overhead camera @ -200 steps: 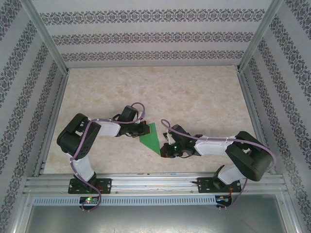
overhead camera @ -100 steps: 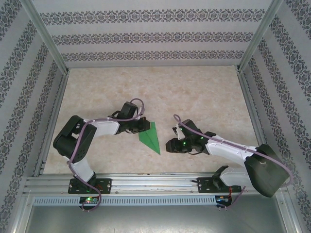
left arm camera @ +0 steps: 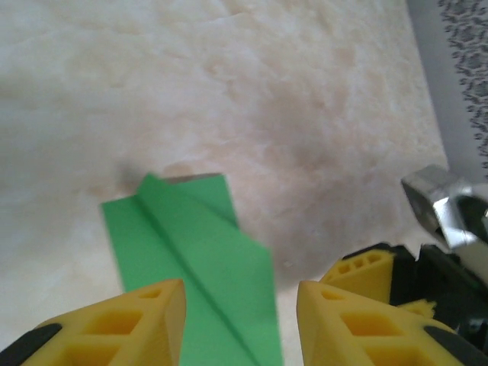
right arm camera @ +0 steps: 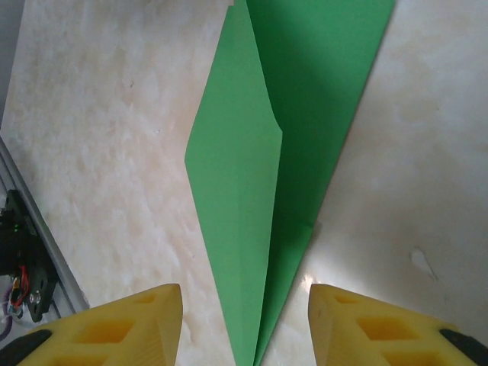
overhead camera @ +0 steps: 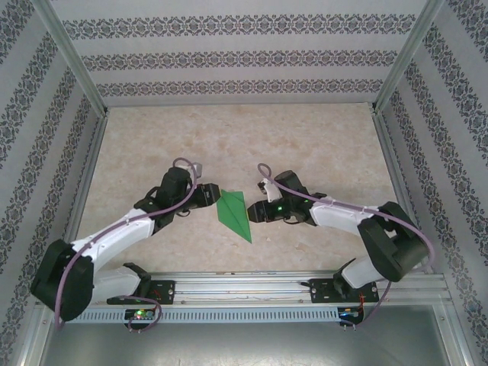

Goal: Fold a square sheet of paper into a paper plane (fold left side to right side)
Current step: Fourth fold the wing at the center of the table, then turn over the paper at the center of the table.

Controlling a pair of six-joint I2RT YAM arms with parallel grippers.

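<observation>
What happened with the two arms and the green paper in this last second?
Both grippers opened: the left gripper and the right gripper were shut at the paper plane and now stand off it. The right one pulled away rightward, then came back; the left arm's elbow swung out toward the near left. The plane stayed in place on the table.

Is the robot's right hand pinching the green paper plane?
No, the right gripper has its yellow fingers spread apart, and the paper plane lies on the table, touching neither finger.
</observation>
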